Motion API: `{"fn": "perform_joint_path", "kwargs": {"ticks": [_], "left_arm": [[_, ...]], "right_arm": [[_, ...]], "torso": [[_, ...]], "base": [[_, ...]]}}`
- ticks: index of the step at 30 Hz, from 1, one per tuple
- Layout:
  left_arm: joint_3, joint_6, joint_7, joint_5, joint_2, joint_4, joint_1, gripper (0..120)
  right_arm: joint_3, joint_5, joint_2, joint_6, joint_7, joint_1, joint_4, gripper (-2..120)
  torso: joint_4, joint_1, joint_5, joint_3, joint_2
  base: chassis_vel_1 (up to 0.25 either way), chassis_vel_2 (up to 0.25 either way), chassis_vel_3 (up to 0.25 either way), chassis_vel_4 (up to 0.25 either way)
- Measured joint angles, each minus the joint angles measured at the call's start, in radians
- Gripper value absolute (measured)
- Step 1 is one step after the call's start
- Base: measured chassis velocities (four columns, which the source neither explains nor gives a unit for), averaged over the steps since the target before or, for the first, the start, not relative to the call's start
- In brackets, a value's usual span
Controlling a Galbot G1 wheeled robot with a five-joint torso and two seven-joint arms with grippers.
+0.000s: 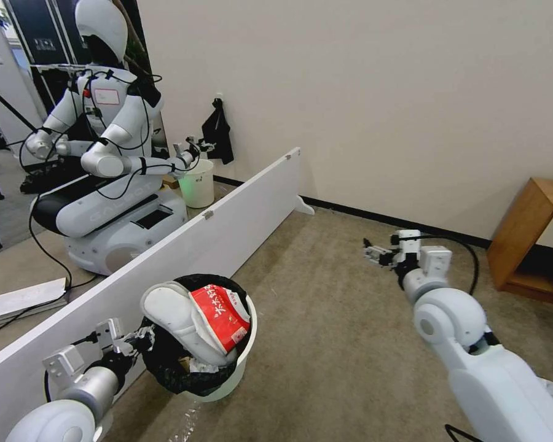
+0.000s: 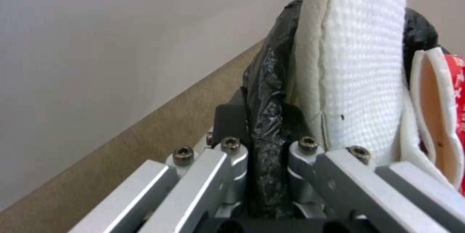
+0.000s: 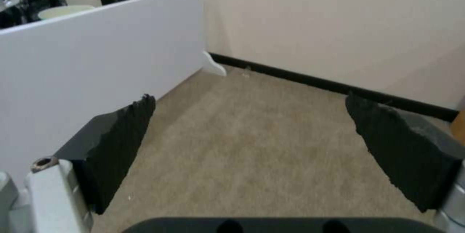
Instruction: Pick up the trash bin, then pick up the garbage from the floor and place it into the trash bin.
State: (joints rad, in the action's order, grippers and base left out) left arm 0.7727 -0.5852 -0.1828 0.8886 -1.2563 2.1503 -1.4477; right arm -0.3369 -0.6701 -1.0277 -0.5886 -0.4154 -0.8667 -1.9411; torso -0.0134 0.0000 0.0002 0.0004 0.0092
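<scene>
Holding the round white plastic trash bin (image 1: 227, 374) by its rim, lined with a crinkled black plastic bag (image 2: 264, 117), we have our left gripper (image 1: 142, 339) pinched shut on the bagged edge at the side nearest the long white partition board (image 1: 184, 245). The bin sits low at our left, and whether its base touches the short-pile grey-brown carpet floor (image 1: 338, 331) we cannot tell. A white flat slipper (image 1: 178, 319) and a red-white snack packet (image 1: 221, 316) stick up out of its mouth, both tilted, the slipper lying against the rim just beside our fingers. Our right gripper (image 1: 370, 253) hangs over bare carpet well apart from the bin, its black pads (image 3: 116, 142) spread wide and empty. A piece of clear crinkled plastic shows on the carpet just in front of the bin. We judge the bin's open mouth lies to the left of the right fingers, so any further piece would have to travel leftward across our front to drop in.
</scene>
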Motion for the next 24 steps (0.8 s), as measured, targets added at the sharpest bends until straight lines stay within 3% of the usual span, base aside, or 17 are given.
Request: {"fn": "perform_joint_path", "kwargs": {"ticks": [9,24], "left_arm": [[0.005,0.001,0.002,0.0,0.002,0.0,-0.004,4],[0.002,0.001,-0.003,0.004,-0.002,-0.003,0.0,4]], "right_arm": [[-0.015,0.027,-0.021,0.015,0.021,-0.003,0.011,100],[-0.013,0.057,-0.034,0.039,0.043,0.002,0.031,100]], "torso": [[0.0004,0.0,-0.0001,0.0,0.0],[0.0002,0.0,-0.0002,0.0,0.0]], "base": [[0.0,0.0,0.0,0.0],[-0.077,-0.076,-0.07,-0.073]]}}
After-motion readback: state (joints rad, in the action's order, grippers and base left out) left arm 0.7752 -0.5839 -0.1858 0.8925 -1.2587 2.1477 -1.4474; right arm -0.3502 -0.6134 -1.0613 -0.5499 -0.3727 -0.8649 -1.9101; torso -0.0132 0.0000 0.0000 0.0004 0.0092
